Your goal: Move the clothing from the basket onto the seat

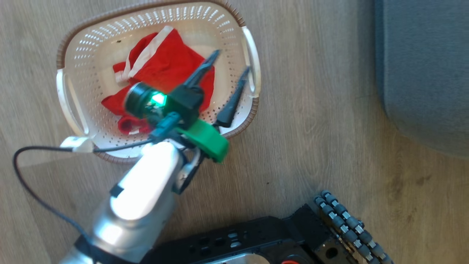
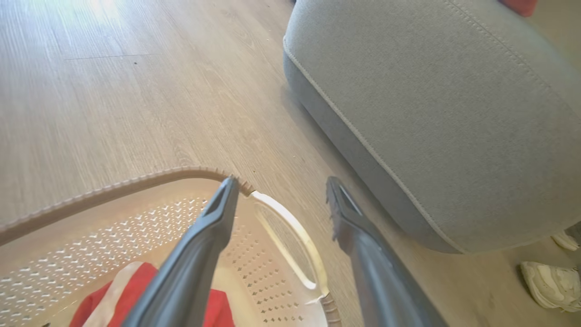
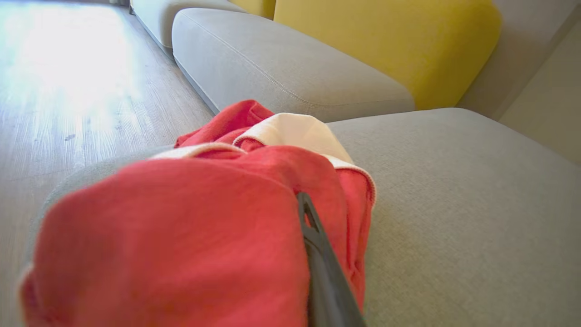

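Crumpled red clothing [image 1: 165,69] with white trim lies in the basket [image 1: 91,47], upper left; left fingers [image 1: 202,68] spread apart above it, empty. Right fingers [image 3: 320,268] clench a red-and-white garment [image 3: 181,227] on the grey seat [image 3: 454,204].

Basket [image 1: 88,51]: cream walls, dotted all over with rows of small holes; rim brown, ribbed like weave; handles white.
Clothing [image 1: 172,66]: bright red with white bands and a cream-white panel.
Seat [image 2: 454,113]: mid grey flecked cloth, with one line of pale stitching along the edge; from the head view it reads as a darker blue-grey.
Floor [image 1: 311,110]: pale grey-brown boards with fine wood grain.
Left fingers [image 2: 199,254]: dark grey.
Left arm [image 1: 146,183]: silver-white, with a bright green bracket [image 1: 207,141], a green light [image 1: 158,98] and a black cable [image 1: 36,190].
Cushion [image 3: 390,41] beyond the seat: mustard yellow.
Shoe [image 2: 549,284]: white.
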`<state>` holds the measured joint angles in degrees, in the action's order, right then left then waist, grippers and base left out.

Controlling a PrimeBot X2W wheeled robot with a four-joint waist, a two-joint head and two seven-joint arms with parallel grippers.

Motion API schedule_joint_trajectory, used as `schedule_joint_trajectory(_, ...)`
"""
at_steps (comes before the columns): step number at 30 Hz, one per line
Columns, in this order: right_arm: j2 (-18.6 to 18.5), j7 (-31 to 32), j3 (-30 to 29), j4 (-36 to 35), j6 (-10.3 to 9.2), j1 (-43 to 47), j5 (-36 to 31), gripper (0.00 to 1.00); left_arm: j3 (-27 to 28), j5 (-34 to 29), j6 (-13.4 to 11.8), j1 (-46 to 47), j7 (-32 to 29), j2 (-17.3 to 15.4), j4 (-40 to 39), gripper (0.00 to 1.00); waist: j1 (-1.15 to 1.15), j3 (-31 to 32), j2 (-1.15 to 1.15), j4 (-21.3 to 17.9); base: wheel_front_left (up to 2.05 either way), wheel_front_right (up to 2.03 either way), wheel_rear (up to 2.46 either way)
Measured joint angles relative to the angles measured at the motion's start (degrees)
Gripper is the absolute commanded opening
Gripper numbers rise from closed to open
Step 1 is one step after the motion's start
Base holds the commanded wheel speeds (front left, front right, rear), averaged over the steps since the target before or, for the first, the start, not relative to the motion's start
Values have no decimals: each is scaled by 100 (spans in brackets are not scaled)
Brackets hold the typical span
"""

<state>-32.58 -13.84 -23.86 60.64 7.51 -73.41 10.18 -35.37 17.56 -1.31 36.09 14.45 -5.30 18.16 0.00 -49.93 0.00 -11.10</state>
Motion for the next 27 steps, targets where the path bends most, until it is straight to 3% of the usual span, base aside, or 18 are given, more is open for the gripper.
schedule_joint_trajectory(6,85,-64,153,140,0,160,-107,100,169,78,-89,-252,-1,-218,-55,100,0,353,0,-131,0,0,0)
schedule_joint_trajectory(11,188,-65,680,-345,0,1044,-153,100,233,312,-82,-421,0,-176,-29,100,0,860,0,-204,0,0,0)
schedule_joint_trajectory(19,984,-64,1742,-1368,0,3299,459,100,630,726,-81,-1358,-1,5,146,100,-1,2037,1,-205,0,0,0)
schedule_joint_trajectory(27,1607,-64,1896,-2781,0,5151,623,100,1313,833,-90,-2304,-1,130,23,100,-1,3193,1,133,0,0,0)
